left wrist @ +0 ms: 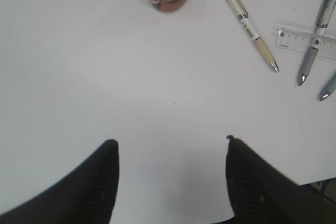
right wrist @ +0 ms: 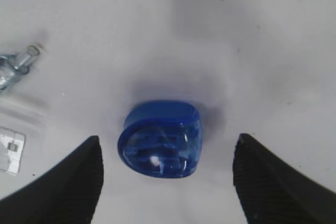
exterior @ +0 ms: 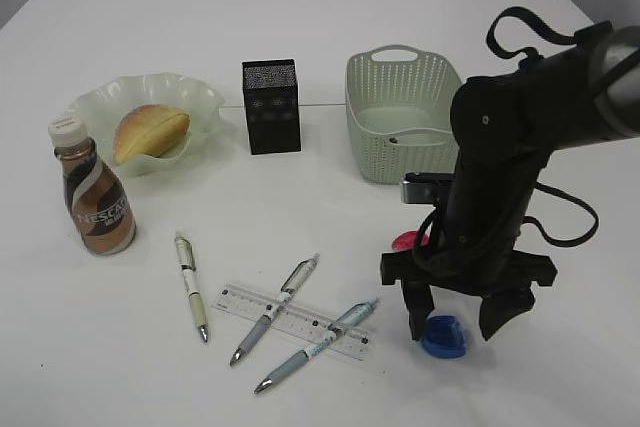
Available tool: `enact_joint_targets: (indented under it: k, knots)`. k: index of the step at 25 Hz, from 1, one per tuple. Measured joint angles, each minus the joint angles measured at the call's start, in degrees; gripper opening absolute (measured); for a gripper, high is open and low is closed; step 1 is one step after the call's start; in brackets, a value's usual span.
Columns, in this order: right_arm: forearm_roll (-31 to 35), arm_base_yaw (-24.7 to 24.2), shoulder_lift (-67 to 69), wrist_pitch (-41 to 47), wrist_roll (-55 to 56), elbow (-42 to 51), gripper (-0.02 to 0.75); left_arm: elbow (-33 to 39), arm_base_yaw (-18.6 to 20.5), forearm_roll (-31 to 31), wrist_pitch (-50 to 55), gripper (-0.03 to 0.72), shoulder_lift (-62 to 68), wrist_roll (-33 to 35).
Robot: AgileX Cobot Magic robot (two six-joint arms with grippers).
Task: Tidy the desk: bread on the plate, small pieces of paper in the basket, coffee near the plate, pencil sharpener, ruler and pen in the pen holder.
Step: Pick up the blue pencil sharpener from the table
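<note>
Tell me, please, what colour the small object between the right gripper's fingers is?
The pencil sharpener is translucent deep blue, clearest in the right wrist view.

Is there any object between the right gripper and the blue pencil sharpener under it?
No, nothing visible. The right gripper is open, with one finger on each side of the blue pencil sharpener and only bare desk in the gaps.

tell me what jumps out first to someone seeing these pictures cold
The black right hand hangs open at the desk's front right, fingers on either side of a small blue sharpener without touching it. Left of it, three pens and a clear ruler lie loose on the white desk. Behind, a yellow bun sits on the green plate.
</note>
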Motion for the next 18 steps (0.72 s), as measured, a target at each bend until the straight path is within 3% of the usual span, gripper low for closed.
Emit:
enact_joint_targets:
  k: [18]
  knots:
    - [0.1,0.0,2.74,-0.19,-0.1,0.0,0.564,-0.08,0.0,0.13,0.09,0.468,-0.21,0.0]
